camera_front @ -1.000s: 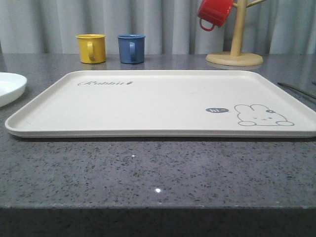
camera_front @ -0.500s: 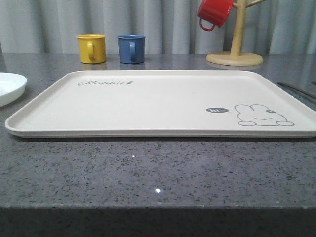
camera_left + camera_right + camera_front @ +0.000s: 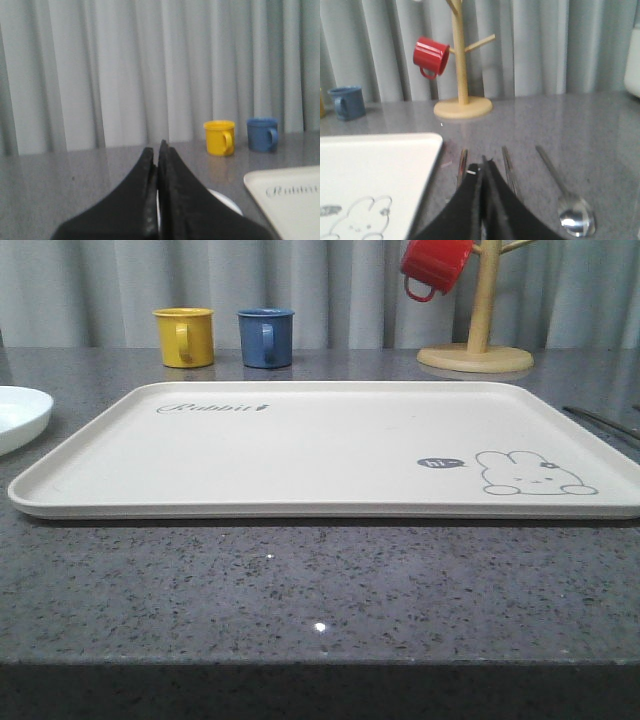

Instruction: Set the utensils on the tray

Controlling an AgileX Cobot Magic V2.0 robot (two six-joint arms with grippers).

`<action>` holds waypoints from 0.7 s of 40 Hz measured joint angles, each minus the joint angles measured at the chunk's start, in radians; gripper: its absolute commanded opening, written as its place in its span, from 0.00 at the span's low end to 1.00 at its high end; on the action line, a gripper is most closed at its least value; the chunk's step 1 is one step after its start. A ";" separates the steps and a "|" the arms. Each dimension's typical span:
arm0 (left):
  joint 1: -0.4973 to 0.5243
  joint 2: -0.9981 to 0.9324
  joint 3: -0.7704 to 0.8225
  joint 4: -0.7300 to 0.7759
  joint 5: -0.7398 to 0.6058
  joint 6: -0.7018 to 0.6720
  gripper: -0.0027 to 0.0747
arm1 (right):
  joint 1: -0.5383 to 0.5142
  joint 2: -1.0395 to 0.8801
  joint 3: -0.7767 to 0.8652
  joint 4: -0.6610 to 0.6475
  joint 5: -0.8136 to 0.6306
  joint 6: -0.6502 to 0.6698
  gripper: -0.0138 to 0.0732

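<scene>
Across the front view, I find the tray [image 3: 320, 450] lying flat on the grey speckled surface [image 3: 320, 590], its face bare of cutlery. A white plate [image 3: 18, 415] sits just off its left edge; a yellow mug [image 3: 184, 337] and a blue mug [image 3: 266, 338] stand beyond its far rim, and a wooden mug tree [image 3: 478, 340] carrying a red mug [image 3: 433, 265] stands far right. A thin metal shaft [image 3: 600, 422] lies on the surface just right of the tray.

From the left wrist view, I note the left claw [image 3: 160, 150] pressed together, holding nothing, raised over the plate's side of the surface.

From the right wrist view, I note the right claw [image 3: 482, 165] likewise pressed together and unladen, poised above the utensils. These lie on the surface just right of the tray: the spoon [image 3: 565, 197] farthest from it, chopsticks [image 3: 509, 167] in the middle, and a third piece [image 3: 462, 162] nearest the tray's rim, which I take for the fork.

Judgement: the pieces are light, rigid, thin and slippery, lying flat on stone. Take hold mid-handle, across the narrow width. The tray's low rim is the one edge to clear; its face offers ample room, with mugs and tree well apart.
</scene>
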 measured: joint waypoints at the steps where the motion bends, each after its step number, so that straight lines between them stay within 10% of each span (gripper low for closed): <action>1: 0.000 0.003 -0.029 0.000 0.017 0.000 0.01 | 0.000 0.000 -0.025 0.000 0.016 0.000 0.08; 11: 0.000 0.254 -0.356 0.000 0.282 0.000 0.01 | 0.000 0.168 -0.385 0.000 0.344 0.000 0.08; 23: 0.002 0.445 -0.423 0.000 0.378 0.000 0.02 | 0.000 0.378 -0.517 0.000 0.377 0.000 0.10; 28: 0.002 0.445 -0.425 0.000 0.378 0.000 0.27 | 0.000 0.380 -0.518 0.000 0.384 0.000 0.33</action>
